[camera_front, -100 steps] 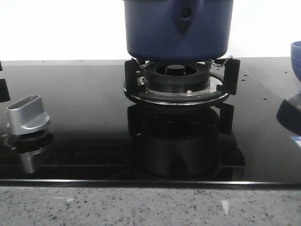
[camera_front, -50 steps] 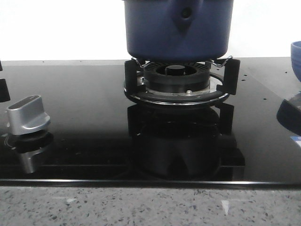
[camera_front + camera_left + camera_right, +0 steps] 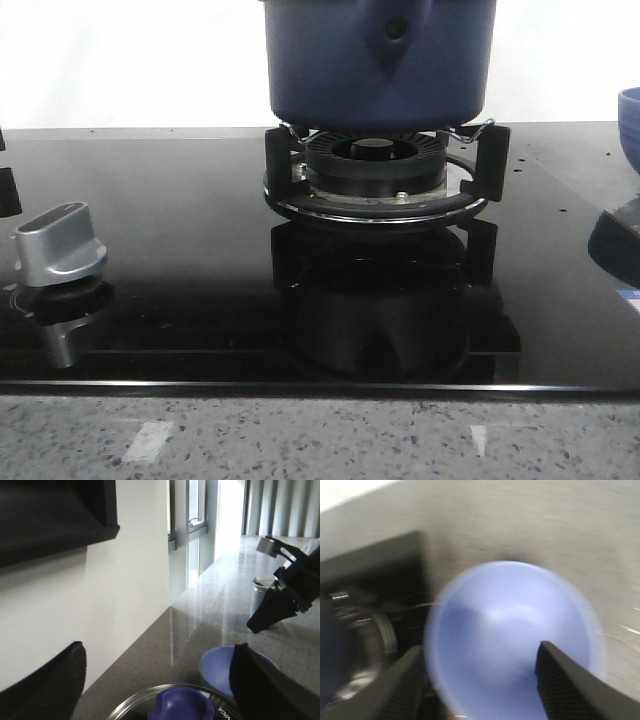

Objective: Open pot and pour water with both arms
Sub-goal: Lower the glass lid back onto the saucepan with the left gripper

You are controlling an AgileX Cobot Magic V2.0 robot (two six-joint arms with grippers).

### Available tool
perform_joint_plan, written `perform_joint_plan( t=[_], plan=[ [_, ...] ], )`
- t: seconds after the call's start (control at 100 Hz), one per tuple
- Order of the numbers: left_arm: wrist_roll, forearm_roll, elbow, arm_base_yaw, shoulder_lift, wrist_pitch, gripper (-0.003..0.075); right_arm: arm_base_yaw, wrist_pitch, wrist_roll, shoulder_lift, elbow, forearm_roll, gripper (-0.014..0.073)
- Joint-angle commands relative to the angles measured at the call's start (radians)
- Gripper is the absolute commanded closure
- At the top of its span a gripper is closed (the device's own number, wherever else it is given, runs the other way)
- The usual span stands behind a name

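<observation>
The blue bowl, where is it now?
In the front view the blue bowl sits at the far right edge, right of the pot on the burner.

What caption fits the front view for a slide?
Navy pot on a gas burner, silver knob at left, blue bowl at right edge.

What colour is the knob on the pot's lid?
Purple-blue: the lid knob sits on a clear glass lid, best seen in the left wrist view.

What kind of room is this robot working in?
Most likely a kitchen: a blue pot sits on a gas burner set in a black glass cooktop, with a silver stove knob and a speckled stone counter.
</observation>
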Motion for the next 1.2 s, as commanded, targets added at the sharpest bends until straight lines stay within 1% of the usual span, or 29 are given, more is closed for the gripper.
perform_joint_plan(
  t=[0.0, 0.02, 0.05, 0.09, 0.14, 0.16, 0.21, 0.22, 0.24, 0.32, 0.39, 0.47, 0.56, 0.6, 0.66, 0.71, 0.72, 0.74, 0.78, 0.85, 0.93, 1.08, 1.19],
  plan=[
    [-0.076, -0.065, -0.033, 0.038, -0.081, 0.04, 0.0344, 0.021, -0.057, -0.115, -0.043, -0.034, 0.179, 0.0223],
    [-0.087, -0.063, -0.033, 0.048, -0.087, 0.043, 0.0365, 0.028, -0.058, -0.138, -0.045, -0.034, 0.211, 0.0251],
    [-0.108, -0.063, -0.033, 0.062, -0.097, 0.056, 0.0422, 0.037, -0.063, -0.174, -0.05, -0.034, 0.252, 0.0296],
    [-0.141, -0.059, -0.033, 0.08, -0.108, 0.074, 0.0484, 0.053, -0.072, -0.211, -0.055, -0.032, 0.31, 0.0377],
    [-0.159, -0.056, -0.033, 0.103, -0.118, 0.097, 0.0589, 0.074, -0.081, -0.258, -0.059, -0.03, 0.37, 0.048],
    [-0.167, -0.055, -0.033, 0.112, -0.123, 0.108, 0.0617, 0.085, -0.087, -0.279, -0.061, -0.03, 0.394, 0.0524],
    [-0.171, -0.044, -0.033, 0.129, -0.134, 0.129, 0.0735, 0.114, -0.102, -0.329, -0.063, -0.03, 0.449, 0.0622],
    [-0.171, -0.04, -0.033, 0.131, -0.136, 0.129, 0.0742, 0.123, -0.108, -0.343, -0.063, -0.03, 0.457, 0.0635],
    [-0.176, -0.03, -0.033, 0.137, -0.138, 0.129, 0.0739, 0.138, -0.119, -0.361, -0.066, -0.03, 0.481, 0.0669],
    [-0.214, 0.013, -0.033, 0.155, -0.164, 0.105, 0.0741, 0.202, -0.182, -0.402, -0.072, -0.03, 0.551, 0.0657],
    [-0.233, 0.062, -0.026, 0.158, -0.198, 0.047, 0.0741, 0.273, -0.258, -0.444, -0.083, -0.029, 0.564, 0.0657],
    [-0.239, 0.115, -0.002, 0.158, -0.258, -0.067, 0.0741, 0.355, -0.344, -0.508, -0.107, -0.024, 0.562, 0.0657],
    [-0.239, 0.129, 0.06, 0.158, -0.35, -0.19, 0.0741, 0.447, -0.474, -0.592, -0.154, 0.016, 0.562, 0.0657],
    [-0.237, 0.141, 0.101, 0.158, -0.391, -0.244, 0.0741, 0.484, -0.542, -0.625, -0.178, 0.048, 0.562, 0.0657],
    [-0.229, 0.169, 0.171, 0.158, -0.474, -0.361, 0.0741, 0.531, -0.635, -0.664, -0.226, 0.111, 0.56, 0.0657],
    [-0.221, 0.185, 0.232, 0.158, -0.541, -0.473, 0.0741, 0.558, -0.724, -0.688, -0.268, 0.169, 0.56, 0.0657],
    [-0.219, 0.184, 0.241, 0.158, -0.56, -0.473, 0.0741, 0.561, -0.735, -0.691, -0.281, 0.178, 0.56, 0.0657],
    [-0.205, 0.186, 0.269, 0.158, -0.58, -0.523, 0.0741, 0.569, -0.767, -0.699, -0.293, 0.206, 0.558, 0.0657],
    [-0.182, 0.186, 0.325, 0.158, -0.635, -0.571, 0.0741, 0.579, -0.818, -0.711, -0.332, 0.263, 0.558, 0.0657],
    [-0.148, 0.186, 0.42, 0.158, -0.72, -0.591, 0.0741, 0.581, -0.868, -0.733, -0.395, 0.364, 0.558, 0.0657],
    [-0.145, 0.184, 0.531, 0.158, -0.818, -0.592, 0.0741, 0.581, -0.873, -0.733, -0.478, 0.476, 0.556, 0.0657],
    [-0.145, 0.112, 0.762, 0.158, -0.993, -0.592, 0.0741, 0.581, -0.864, -0.733, -0.707, 0.695, 0.547, 0.0657],
    [-0.145, 0.092, 0.916, 0.158, -1.134, -0.597, 0.0741, 0.581, -0.899, -0.733, -0.869, 0.827, 0.547, 0.0657]
  ],
)
